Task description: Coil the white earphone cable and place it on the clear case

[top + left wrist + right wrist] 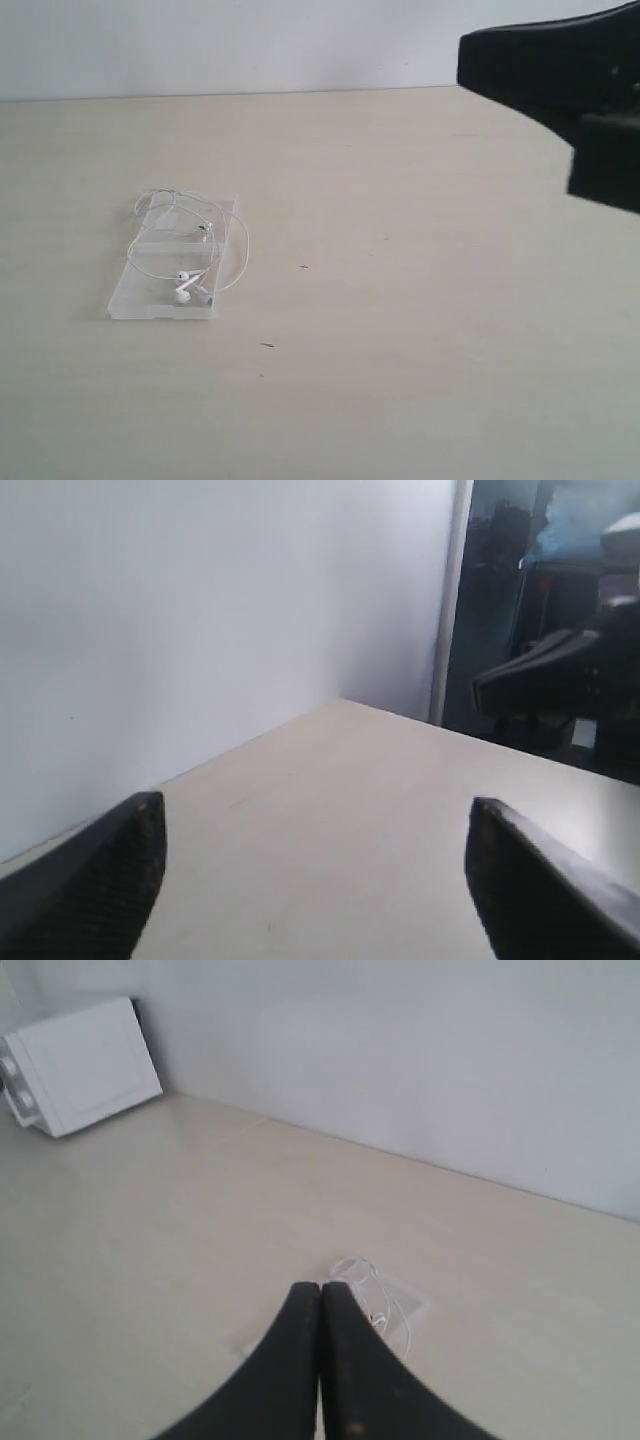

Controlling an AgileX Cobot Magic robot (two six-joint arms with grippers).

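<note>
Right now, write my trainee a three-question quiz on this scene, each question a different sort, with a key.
1. True or false: the white earphone cable rests in a loose coil on the clear case.
2. Pick one. The right gripper is: A) open, B) shut on the cable, C) shut and empty.
3. Fill in: the left gripper holds nothing and is wide ___.
Key: 1 true; 2 C; 3 open.
</note>
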